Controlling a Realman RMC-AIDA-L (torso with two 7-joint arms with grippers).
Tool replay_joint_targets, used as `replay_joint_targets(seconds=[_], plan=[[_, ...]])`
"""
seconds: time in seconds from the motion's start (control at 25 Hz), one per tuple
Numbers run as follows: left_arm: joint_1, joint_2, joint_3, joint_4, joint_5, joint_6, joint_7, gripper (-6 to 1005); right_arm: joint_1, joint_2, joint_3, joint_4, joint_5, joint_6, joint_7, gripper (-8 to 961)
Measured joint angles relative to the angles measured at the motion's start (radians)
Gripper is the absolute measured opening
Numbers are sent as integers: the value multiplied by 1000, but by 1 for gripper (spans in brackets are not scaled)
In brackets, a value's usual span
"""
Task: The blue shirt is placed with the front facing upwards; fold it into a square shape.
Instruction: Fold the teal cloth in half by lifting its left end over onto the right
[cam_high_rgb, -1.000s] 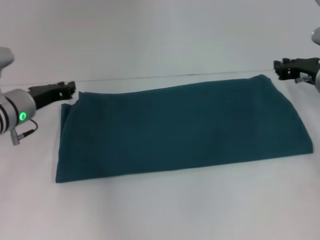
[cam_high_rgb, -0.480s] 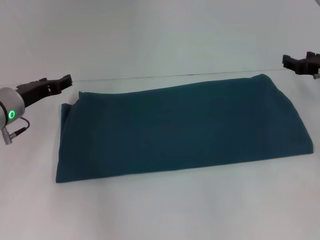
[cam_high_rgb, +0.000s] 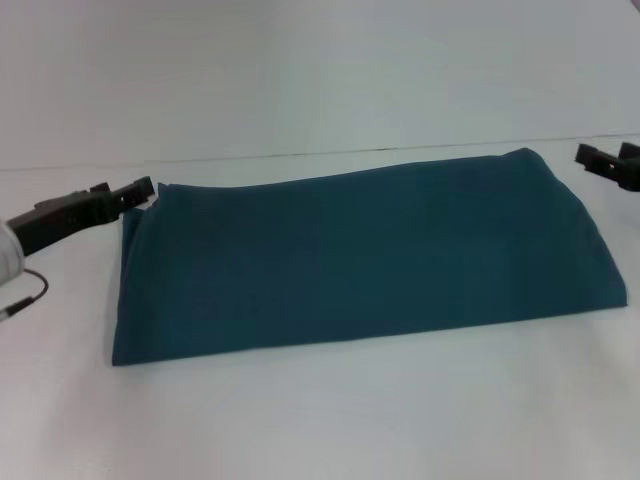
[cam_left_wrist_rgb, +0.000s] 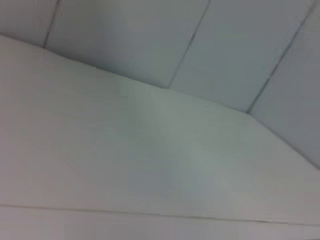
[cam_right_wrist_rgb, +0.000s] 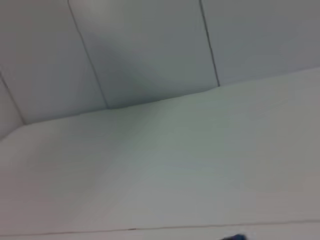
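The blue shirt (cam_high_rgb: 365, 260) lies folded into a wide band; plain teal upward.

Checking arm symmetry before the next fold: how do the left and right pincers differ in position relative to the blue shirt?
The left pincer hovers well above the blue shirt at its far left corner; the right pincer sits clear of the far right corner. More of the left arm shows; the right is mostly cropped. Both are dark, holding nothing.

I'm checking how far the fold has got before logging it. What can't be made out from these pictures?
- Shirt: head view shows only plain teal cloth in a wide band; the lettering and neck label are hidden in the fold.
- Left pincer, above the shirt's far left corner: side-on, so its opening is unreadable.
- Right pincer: cut off by the right edge.
- Both wrist views show only the white table and grey panels beyond it, but for a bit of shirt at the bottom of the right one.
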Motion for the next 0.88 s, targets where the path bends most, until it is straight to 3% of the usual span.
replay_joint_targets(seconds=[0.32,0.56,0.88], plan=[[67,-3,3,40,12,151,-4,722,-105,-22,-1,-114,-46,-223,211,796],[92,-2,5,42,21,184,-10,722,-119,-47,-2,-157,-194,-302,377,795],[96,5,5,69,120,230,-73,721,-124,-55,9,-208,-291,-339,478,794]])
